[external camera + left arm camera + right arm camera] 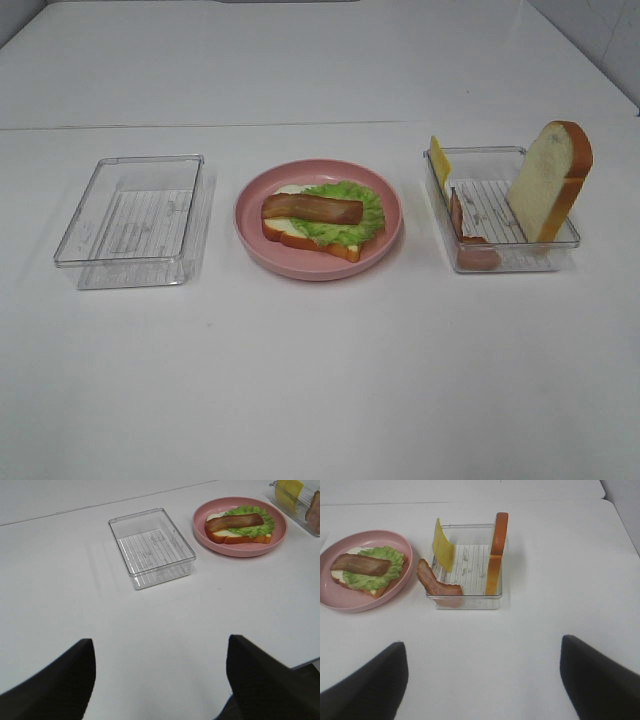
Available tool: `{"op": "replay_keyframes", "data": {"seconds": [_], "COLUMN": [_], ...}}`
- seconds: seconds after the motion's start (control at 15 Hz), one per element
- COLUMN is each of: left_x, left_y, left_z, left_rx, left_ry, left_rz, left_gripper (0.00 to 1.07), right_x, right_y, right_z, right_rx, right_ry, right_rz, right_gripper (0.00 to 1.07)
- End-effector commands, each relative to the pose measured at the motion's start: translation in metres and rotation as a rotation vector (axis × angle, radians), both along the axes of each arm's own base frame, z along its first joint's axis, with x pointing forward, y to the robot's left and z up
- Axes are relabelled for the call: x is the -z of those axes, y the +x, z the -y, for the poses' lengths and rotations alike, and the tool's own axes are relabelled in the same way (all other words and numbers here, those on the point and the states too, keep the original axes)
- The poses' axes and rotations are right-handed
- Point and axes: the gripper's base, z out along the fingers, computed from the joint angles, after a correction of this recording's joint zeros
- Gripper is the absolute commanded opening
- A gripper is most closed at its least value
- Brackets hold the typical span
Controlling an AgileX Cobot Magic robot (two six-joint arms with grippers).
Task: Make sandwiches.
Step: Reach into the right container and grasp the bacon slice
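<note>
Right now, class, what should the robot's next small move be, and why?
Probably reach the open right fingers toward the cheese leaning in the right-hand tray: the stack on the plate shows bread, lettuce and bacon, but no cheese yet.

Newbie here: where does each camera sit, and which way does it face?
Exterior high: up high, looking down on left tray, pink plate, right tray; no robot visible.
Left wrist: on left arm, facing left tray; open left end effector shows.
Right wrist: on right arm, facing right tray; open right end effector shows.
Shared: all see the plate.
</note>
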Motion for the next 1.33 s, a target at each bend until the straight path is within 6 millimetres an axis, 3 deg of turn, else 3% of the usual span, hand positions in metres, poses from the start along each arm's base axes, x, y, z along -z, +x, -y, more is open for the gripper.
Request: {"op": "replay_keyframes", "data": {"seconds": [0.07,0.13,0.27,0.33,0.4,0.47,0.73,0.87,1.0,1.13,1.33], "left_x": [0.000,0.000,0.000,0.000,0.000,0.000,-0.002,-0.002,-0.002,0.000,0.000], "left_y": [-0.003,-0.003,-0.003,-0.003,-0.003,-0.002,-0.004,-0.005,-0.005,-0.002,-0.002], "left_z": [-0.001,-0.001,-0.001,-0.001,-0.001,-0.001,-0.004,-0.004,-0.004,-0.003,-0.003], "left_rx": [-0.003,-0.003,-0.003,-0.003,-0.003,-0.003,-0.008,-0.009,-0.009,-0.007,-0.008], "left_ry": [-0.006,-0.006,-0.006,-0.006,-0.006,-0.005,0.042,0.041,0.040,0.033,0.032], "left_rz": [0.035,0.035,0.035,0.034,0.034,0.031,0.039,0.036,0.039,0.046,0.045], "left_gripper": [0.70,0.70,0.70,0.70,0.70,0.70,0.70,0.70,0.70,0.70,0.70], "right_x": [-0.011,-0.013,-0.013,-0.014,-0.014,-0.007,0.016,0.033,0.048,0.067,0.081], "right_y": [0.046,0.059,0.105,0.137,0.137,0.182,0.230,0.246,0.258,0.279,0.293], "right_z": [-0.001,-0.001,-0.003,-0.006,-0.006,-0.014,-0.041,-0.067,-0.079,-0.082,-0.084], "right_rx": [0.003,0.001,-0.011,-0.037,-0.037,-0.113,-0.227,-0.261,-0.218,-0.200,-0.196], "right_ry": [0.017,0.019,0.026,0.048,0.048,0.104,0.164,0.138,0.146,0.134,0.129], "right_rz": [-0.089,-0.120,-0.248,-0.339,-0.339,-0.485,-0.606,-0.658,-0.708,-0.745,-0.765], "right_gripper": [0.78,0.78,0.78,0.78,0.78,0.77,0.74,0.74,0.74,0.74,0.68]}}
